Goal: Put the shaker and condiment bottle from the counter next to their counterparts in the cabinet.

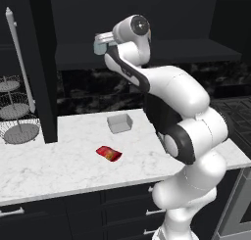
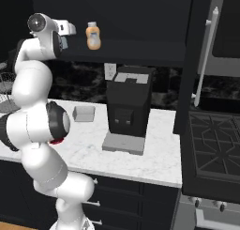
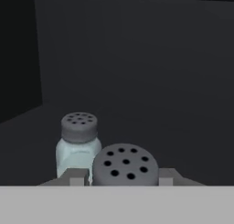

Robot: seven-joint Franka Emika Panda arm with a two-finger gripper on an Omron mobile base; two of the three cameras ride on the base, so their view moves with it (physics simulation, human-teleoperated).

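I have the arm raised to cabinet height; the end effector is clamped narrow on the shaker, whose perforated grey cap sits between the two finger tips in the hand view; in the left base view the same shaker shows as a pale teal body at the hand, level with the cabinet shelf.

Reason for the pose, as I judge it: the jar is carried upright and cap-up so it can be set down standing; just ahead and to the left in the hand view stands its counterpart shaker, near but not touching; I read this as the placing step for the first item, not yet released.

The orange bottle stands on the shelf to the right of the hand in the right base view, apart from it; the landing spot lies between that bottle and the counterpart shaker.

Open room: the shelf floor ahead of the held jar looks bare; the cabinet's side wall closes off the left; the back wall is further in.

The condiment bottle lies flat on the surface, well apart from the small grey tray; second item untouched; the coffee machine stands beneath the shelf.
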